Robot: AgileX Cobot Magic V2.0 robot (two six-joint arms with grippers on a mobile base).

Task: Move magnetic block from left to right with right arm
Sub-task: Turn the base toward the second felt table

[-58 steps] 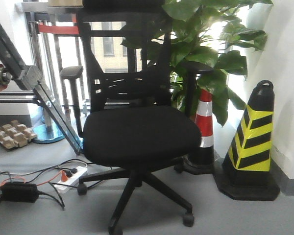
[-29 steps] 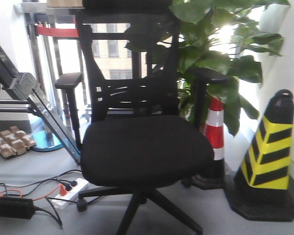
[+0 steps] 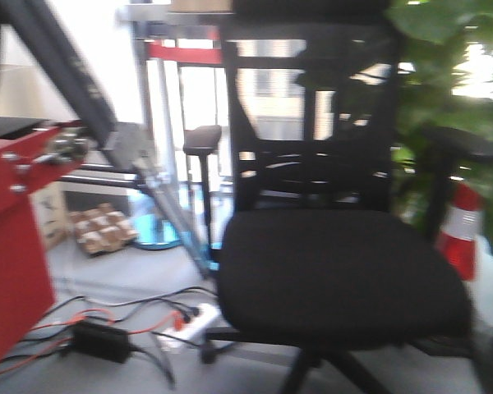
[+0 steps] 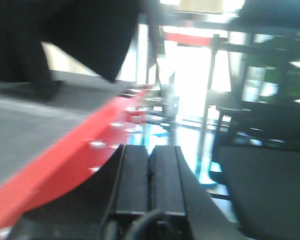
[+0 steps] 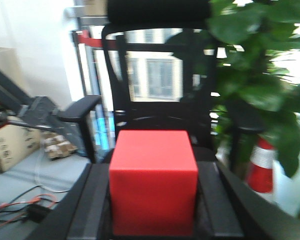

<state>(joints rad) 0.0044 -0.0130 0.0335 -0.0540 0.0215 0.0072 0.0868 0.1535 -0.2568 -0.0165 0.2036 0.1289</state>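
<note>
In the right wrist view the magnetic block (image 5: 153,192), a plain red cube, fills the space between my right gripper's (image 5: 153,167) two black fingers (image 5: 96,202), which are shut on its sides. The block is held up in the air, facing a black office chair (image 5: 157,65). My left gripper (image 4: 150,149) is shut, its two black pads pressed together with nothing between them, beside a red-edged grey surface (image 4: 65,160). Neither gripper nor the block shows in the blurred front view.
The black office chair (image 3: 337,271) fills the front view. At the left stands a red frame (image 3: 8,238) with a dark slanted strut (image 3: 82,90). Cables and a power brick (image 3: 103,338) lie on the floor. A leafy plant (image 3: 460,82) and a red-white cone (image 3: 460,234) are at the right.
The front view has swung: the chair slid right and grew larger, the red frame came in at the left, and the yellow-black cone left the picture.
</note>
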